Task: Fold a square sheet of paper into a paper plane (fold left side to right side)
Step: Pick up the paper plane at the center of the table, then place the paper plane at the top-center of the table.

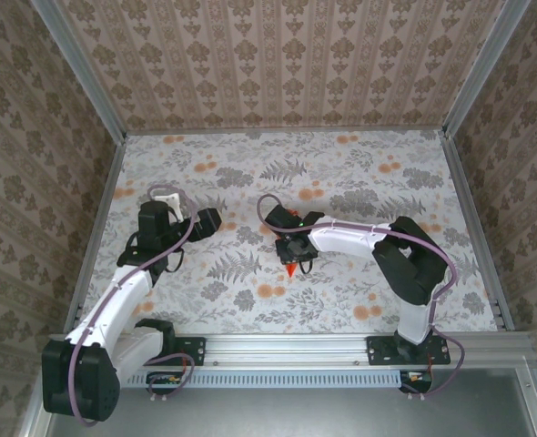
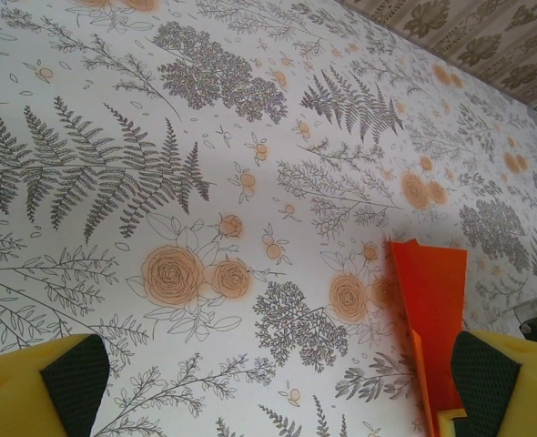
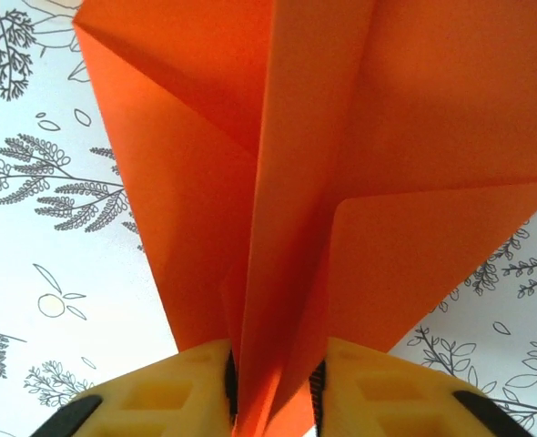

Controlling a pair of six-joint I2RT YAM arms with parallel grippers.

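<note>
The square sheet of paper, bright orange, is creased into a pointed paper plane [image 3: 387, 109]. Its raised centre fold stands between the yellow fingers [image 3: 168, 391] of my right gripper [image 3: 273, 369], whose pads are closing on it from both sides. From above, the right gripper [image 1: 296, 253] covers most of the plane, and the orange tip [image 1: 291, 270] pokes out toward the near edge. My left gripper [image 1: 209, 221] is a little to the left of it, open. Between its fingers [image 2: 278, 387] there is only the cloth. The plane's edge [image 2: 432, 309] lies by its right finger [image 2: 501, 382].
A floral tablecloth [image 1: 341, 173] covers the table. Patterned walls with aluminium posts [image 1: 77, 73] close in the left, back and right sides. A metal rail [image 1: 287, 348] runs along the near edge between the arm bases.
</note>
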